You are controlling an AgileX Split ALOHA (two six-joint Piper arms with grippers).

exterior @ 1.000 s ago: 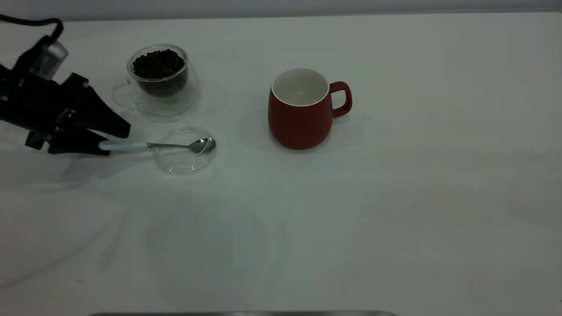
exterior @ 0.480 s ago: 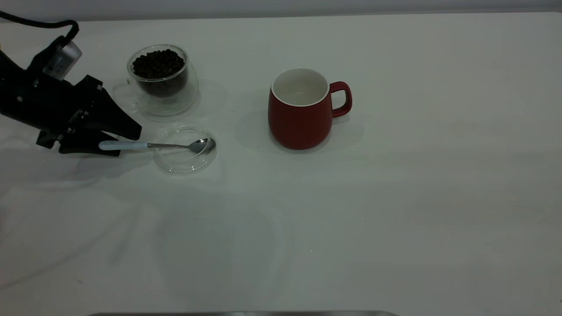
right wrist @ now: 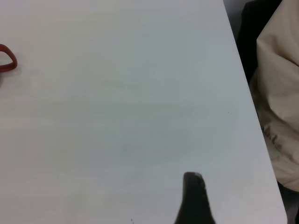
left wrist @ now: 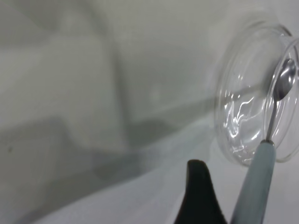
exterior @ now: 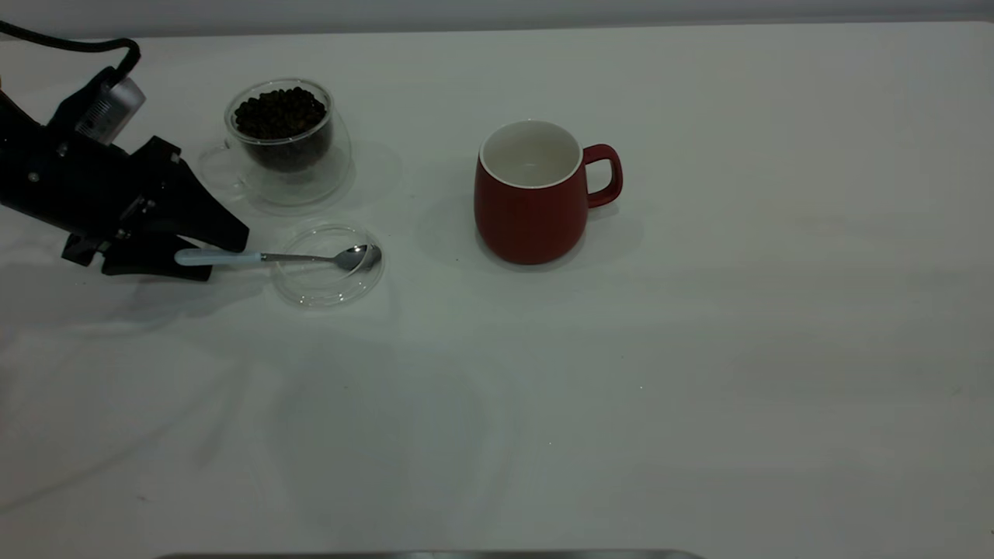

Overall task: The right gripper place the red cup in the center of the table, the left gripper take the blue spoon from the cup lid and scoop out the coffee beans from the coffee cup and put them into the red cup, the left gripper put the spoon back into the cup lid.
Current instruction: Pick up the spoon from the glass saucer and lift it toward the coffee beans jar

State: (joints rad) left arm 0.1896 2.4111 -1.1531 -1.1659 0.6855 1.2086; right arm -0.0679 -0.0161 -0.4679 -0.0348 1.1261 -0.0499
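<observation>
The red cup (exterior: pixel 532 194) stands upright near the middle of the table (exterior: pixel 699 349), its handle to the right. The coffee cup (exterior: pixel 283 144) holds the coffee beans (exterior: pixel 279 112) at the back left. The blue spoon (exterior: pixel 221 257) lies with its bowl in the cup lid (exterior: pixel 326 265) and its handle sticking out to the left. My left gripper (exterior: pixel 229 250) is open, its jaws on either side of the handle. In the left wrist view one finger (left wrist: pixel 197 177) sits just beside the spoon handle (left wrist: pixel 254 186). My right gripper is outside the exterior view; its one visible finger (right wrist: pixel 192 189) hovers over bare table.
The table's far right edge (right wrist: pixel 247 93) shows in the right wrist view with cloth beyond it. The red cup's handle (right wrist: pixel 7 58) is just in that view. A metal edge (exterior: pixel 427 554) runs along the front.
My left gripper has moved right along the spoon handle, toward the cup lid, then held still. The spoon, lid and both cups have not moved.
</observation>
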